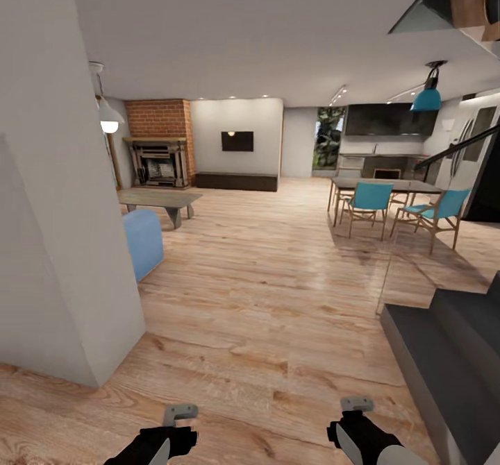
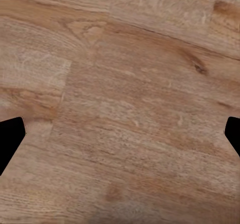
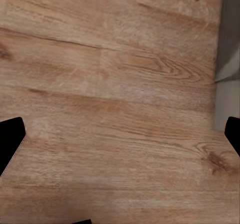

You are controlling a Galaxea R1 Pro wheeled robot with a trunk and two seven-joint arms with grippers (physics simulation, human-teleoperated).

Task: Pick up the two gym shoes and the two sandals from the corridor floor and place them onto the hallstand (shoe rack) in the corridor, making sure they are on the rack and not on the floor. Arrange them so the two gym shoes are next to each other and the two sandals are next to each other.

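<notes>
From the head camera, the wood-plank floor runs ahead into an open living space; both arms sit low in the picture, the left gripper at about 7 o'clock and the right gripper at about 5 o'clock, each hanging over bare planks with nothing in it. A pale wall corner fills the 9 o'clock side, with a blue seat just beyond it and a low coffee table further on toward 10 o'clock. A brick fireplace stands at the far end at 11 o'clock, beside a white wall carrying a dark screen. At 2 o'clock a dining table is ringed by teal chairs under a teal pendant lamp. Dark grey stairs rise at 4 o'clock. In the left wrist camera the two black fingertips sit at opposite edges, spread wide apart, with only floor planks between them. In the right wrist camera the fingertips are likewise spread wide over planks, and a grey stair edge lies beside the floor. No shoes, sandals or rack can be placed from these pictures
</notes>
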